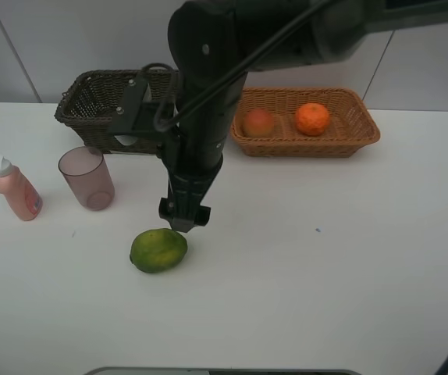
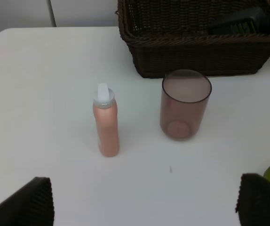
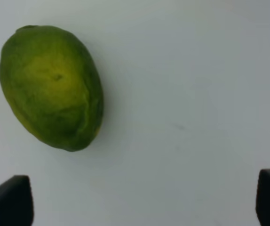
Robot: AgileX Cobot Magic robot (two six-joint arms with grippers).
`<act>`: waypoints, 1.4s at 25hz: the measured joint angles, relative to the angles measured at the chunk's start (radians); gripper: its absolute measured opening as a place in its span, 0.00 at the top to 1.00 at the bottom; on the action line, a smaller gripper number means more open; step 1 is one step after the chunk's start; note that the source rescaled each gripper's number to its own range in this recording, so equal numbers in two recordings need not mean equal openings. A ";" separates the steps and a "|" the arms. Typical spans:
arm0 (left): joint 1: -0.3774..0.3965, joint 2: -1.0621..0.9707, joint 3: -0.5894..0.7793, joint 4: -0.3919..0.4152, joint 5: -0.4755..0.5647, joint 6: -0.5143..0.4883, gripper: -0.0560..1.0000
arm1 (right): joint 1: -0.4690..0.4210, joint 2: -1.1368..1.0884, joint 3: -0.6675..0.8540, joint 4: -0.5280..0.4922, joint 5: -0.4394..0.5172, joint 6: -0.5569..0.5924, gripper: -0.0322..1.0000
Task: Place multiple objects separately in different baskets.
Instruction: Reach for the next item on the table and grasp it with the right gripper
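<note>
Right gripper: fingers spread wide, nothing between them. It hangs low over the white table. The oval green fruit lies on the table just ahead of the fingertips, off toward one finger and untouched.

Left gripper: fingers also wide, empty. Ahead of them stand the pink white-capped bottle and the translucent mauve cup, both upright and apart. Beyond the cup is the deep dark brown wicker basket, with the dark green-labelled bottle lying aslant inside.

The shallow orange-tan wicker basket, well away from both pairs of fingers, contains the orange and the red-yellow round fruit, not touching.
</note>
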 joint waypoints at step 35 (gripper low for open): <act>0.000 0.000 0.000 0.000 0.000 0.000 0.01 | 0.058 0.183 0.000 0.124 -0.139 0.000 0.00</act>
